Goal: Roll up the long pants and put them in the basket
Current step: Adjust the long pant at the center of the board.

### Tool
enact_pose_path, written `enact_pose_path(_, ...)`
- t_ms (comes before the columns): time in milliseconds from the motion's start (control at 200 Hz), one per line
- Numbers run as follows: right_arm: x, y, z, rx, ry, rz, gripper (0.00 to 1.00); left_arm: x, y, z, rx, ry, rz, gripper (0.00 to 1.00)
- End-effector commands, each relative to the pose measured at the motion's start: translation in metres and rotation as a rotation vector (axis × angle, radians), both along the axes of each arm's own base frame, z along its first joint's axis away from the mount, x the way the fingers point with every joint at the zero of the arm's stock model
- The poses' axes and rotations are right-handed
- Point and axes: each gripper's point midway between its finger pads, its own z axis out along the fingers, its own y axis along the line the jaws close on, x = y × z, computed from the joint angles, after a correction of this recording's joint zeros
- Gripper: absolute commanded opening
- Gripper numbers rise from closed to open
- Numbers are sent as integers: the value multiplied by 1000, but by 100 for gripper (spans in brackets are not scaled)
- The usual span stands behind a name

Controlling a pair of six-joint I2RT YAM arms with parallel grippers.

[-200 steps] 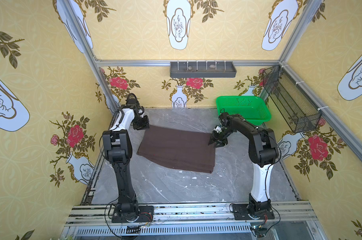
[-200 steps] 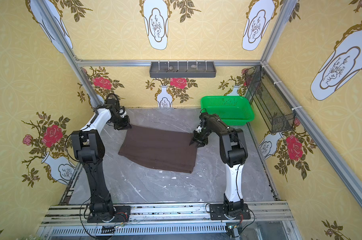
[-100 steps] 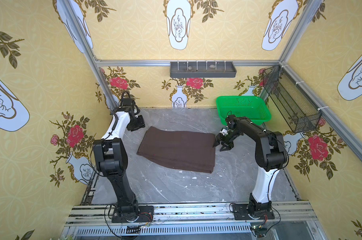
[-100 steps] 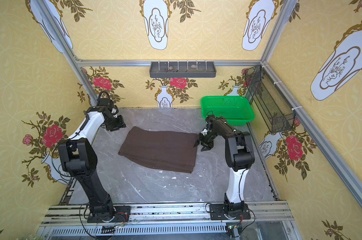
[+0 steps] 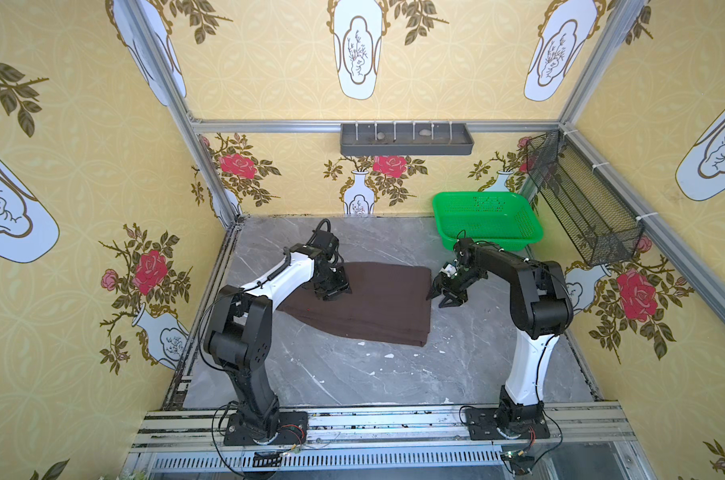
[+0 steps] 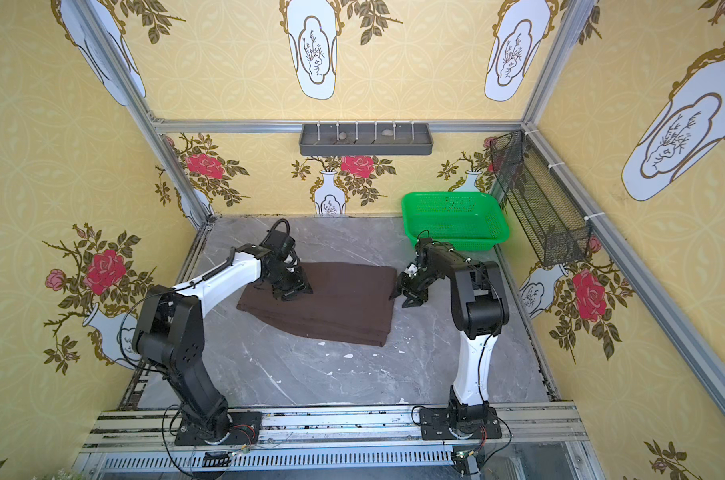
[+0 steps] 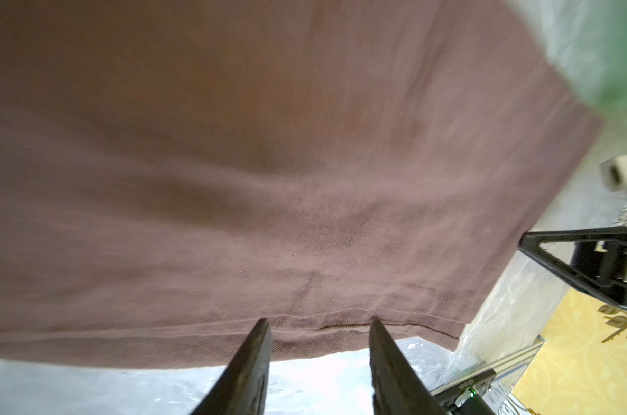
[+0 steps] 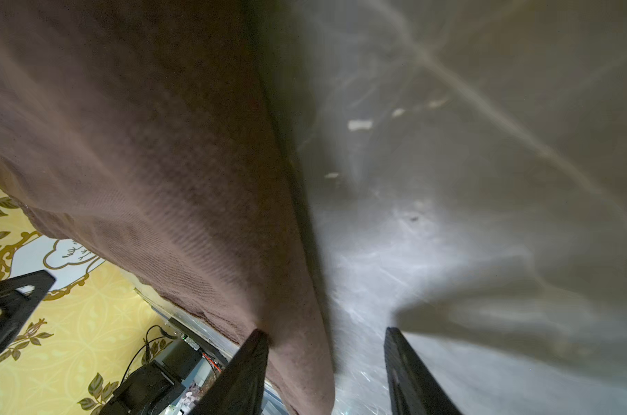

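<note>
Counter [image 5: 352,374], both top views: grey marbled slab inside yellow flowered walls, with both arms reaching in from 6 o'clock.
Long pants [image 5: 377,305], top views: dark brown and folded flat into a wide slab. They lie on the counter a little toward 12 o'clock from its middle, and stacked layers show along their 6 o'clock edge.
Left hand [image 5: 331,291], top views: over the pants' 10 o'clock corner, tips pointing down at the cloth; contact cannot be told from here.
Right hand [image 5: 446,296], top views: at the pants' 3 o'clock edge, just beside the cloth and low over the counter.
Green basket [image 5: 488,244], top views: at 1 o'clock on the counter by the back wall, apart from the pants.
Long pants [image 7: 268,161], left wrist view: blurred brown cloth fills most of the picture, with a stitched hem running just past the fingertips and bare counter [image 7: 125,388] beside that edge.
Left hand [image 7: 319,321], left wrist view: released, with both dark fingers [image 7: 247,370] spread apart and their tips over the hemmed edge. No cloth is pinched between them.
Long pants [image 8: 143,161], right wrist view: the folded edge runs toward the hand, with bare counter [image 8: 484,251] alongside it.
Right hand [image 8: 325,330], right wrist view: released and spread. One of its fingers [image 8: 243,377] has its tip at the cloth edge, the other is over bare counter, and nothing is clamped.
</note>
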Motion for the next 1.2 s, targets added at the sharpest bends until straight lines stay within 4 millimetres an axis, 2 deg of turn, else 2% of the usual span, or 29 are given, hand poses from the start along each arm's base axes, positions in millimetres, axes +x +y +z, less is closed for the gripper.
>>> enact_pose_path(0, 0, 16, -2, 28, -3, 7, 54, -19, 4, -30, 28, 118, 68, 45)
enact_pose_path(60, -5, 26, -4, 27, 7, 31, 51, -26, 11, -44, 65, 142, 71, 45)
enact_pose_path(155, -15, 35, -10, 0, 30, 72, 40, -30, 20, -61, 120, 159, 62, 45)
enact_pose_path(245, -27, 40, -17, -48, 64, 111, 30, -25, 22, -76, 149, 162, 44, 45)
enact_pose_path(350, -46, 41, -25, -105, 105, 152, 26, -10, 21, -93, 176, 164, 35, 44)
enact_pose_path(570, -97, 62, -28, -192, 144, 298, 26, 56, 3, -105, 201, 98, 22, 44)
enact_pose_path(630, -110, 73, -26, -210, 137, 345, 30, 77, -5, -110, 195, 85, 20, 44)
enact_pose_path(675, -123, 85, -23, -223, 130, 390, 38, 93, -13, -112, 188, 75, 17, 44)
enact_pose_path(750, -144, 112, -18, -224, 118, 475, 46, 124, -27, -111, 159, 35, 20, 44)
enact_pose_path(825, -164, 138, -11, -240, 94, 575, 49, 151, -40, -106, 134, -6, 18, 44)
enact_pose_path(965, -188, 178, 9, -276, 4, 789, 53, 199, -64, -79, 61, -122, -31, 44)
enact_pose_path(1070, -183, 187, 28, -271, -66, 816, 53, 215, -65, -55, 13, -182, -43, 44)
enact_pose_path(1195, -145, 181, 59, -212, -153, 728, 51, 204, -35, -38, 33, -180, -35, 44)
